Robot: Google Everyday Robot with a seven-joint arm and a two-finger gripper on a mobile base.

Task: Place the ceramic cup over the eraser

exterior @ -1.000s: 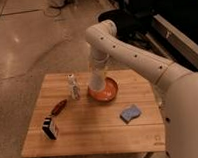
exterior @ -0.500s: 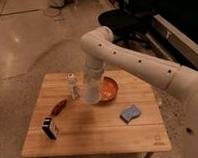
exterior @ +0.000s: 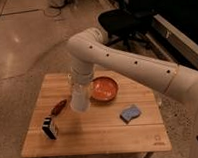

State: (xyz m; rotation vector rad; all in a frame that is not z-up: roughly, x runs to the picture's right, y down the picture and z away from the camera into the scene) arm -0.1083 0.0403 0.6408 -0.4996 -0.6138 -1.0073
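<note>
Carrying the ceramic cup [exterior: 79, 102] across to the eraser [exterior: 50, 127] now, by all appearance. Note the pincer [exterior: 79, 89]: closed on the ceramic cup from above, near the middle of the surface [exterior: 100, 139], with the cup apparently raised a little and just beside the orange bowl [exterior: 104, 88], at 8 o'clock from it. Look for the eraser at 7 o'clock from the cup, near the front left corner, close to the slim red-brown object. Mind the slim red-brown object [exterior: 59, 106], lying between cup and eraser, close to the cup at 8 o'clock; pass above it, not through it. Hold the cup high enough during the travel, so as not to sweep anything. Stop only when directly above the eraser, with the open mouth downward (seems so, but hard to confirm). Lower straight and slowly; avoid landing the rim on the eraser's edge, since probably almost as wide as the cup. Open the pincer only after feeling the rim on the wood all around. Ignore the blue wavy piece [exterior: 130, 113] at 4 o'clock from the cup, well apart from the path.
</note>
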